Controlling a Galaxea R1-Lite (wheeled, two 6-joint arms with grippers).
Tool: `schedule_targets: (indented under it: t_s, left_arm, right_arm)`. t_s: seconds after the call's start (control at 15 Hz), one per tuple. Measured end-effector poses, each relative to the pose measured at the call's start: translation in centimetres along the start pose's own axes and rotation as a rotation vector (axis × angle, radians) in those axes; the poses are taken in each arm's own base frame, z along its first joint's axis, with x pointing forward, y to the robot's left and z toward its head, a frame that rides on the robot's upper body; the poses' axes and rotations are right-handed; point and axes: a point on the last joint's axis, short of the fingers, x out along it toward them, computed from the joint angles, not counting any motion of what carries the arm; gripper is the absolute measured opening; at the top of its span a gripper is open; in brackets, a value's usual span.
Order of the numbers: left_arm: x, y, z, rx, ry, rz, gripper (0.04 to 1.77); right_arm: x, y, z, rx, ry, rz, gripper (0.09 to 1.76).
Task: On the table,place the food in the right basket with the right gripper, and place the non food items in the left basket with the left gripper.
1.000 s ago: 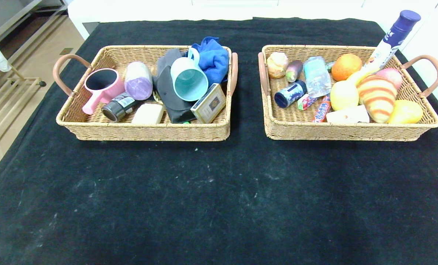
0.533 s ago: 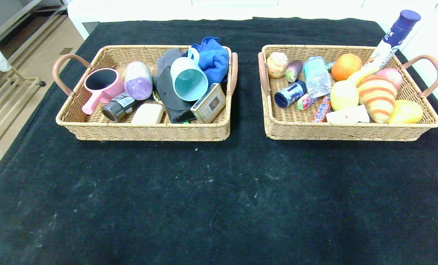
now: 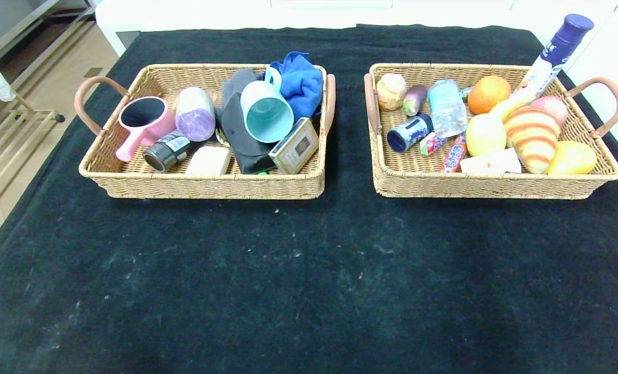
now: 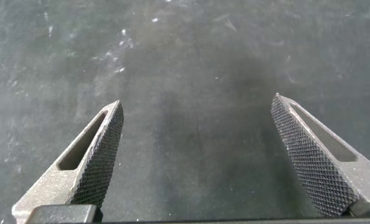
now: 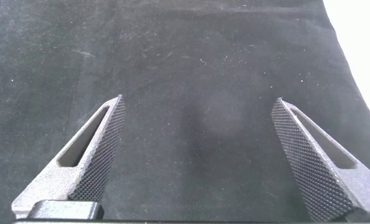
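Both grippers have moved lower over the last second: your left end effector (image 4: 194,158) and right end effector (image 5: 197,158) both stay released and empty over bare table (image 3: 309,280). The croissant (image 3: 532,136) and lemon (image 3: 484,134) lie in the right basket (image 3: 490,186); the mug (image 3: 265,111) and purple roll (image 3: 195,113) lie in the left basket (image 3: 205,187). To your eye, sorting looks finished.

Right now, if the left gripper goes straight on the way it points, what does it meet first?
Most likely the black cloth of the table. The left gripper is open and holds nothing, and its wrist view shows only bare cloth ahead. How far off the cloth lies cannot be judged.
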Motion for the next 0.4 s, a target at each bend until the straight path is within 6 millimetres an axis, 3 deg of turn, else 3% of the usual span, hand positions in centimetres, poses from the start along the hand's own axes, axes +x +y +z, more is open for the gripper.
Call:
schedule_targets:
  t_s: [0.13, 0.4]
  left_arm:
    - [0.0, 0.03, -0.01, -0.051, -0.001, 0.016, 1.72]
    - [0.0, 0.03, -0.01, -0.062, -0.001, 0.019, 1.72]
  right_arm:
    - [0.09, 0.09, -0.36, 0.08, 0.014, 0.036, 1.71]
    - [0.18, 0.12, -0.7, 0.076, 0.025, 0.043, 1.71]
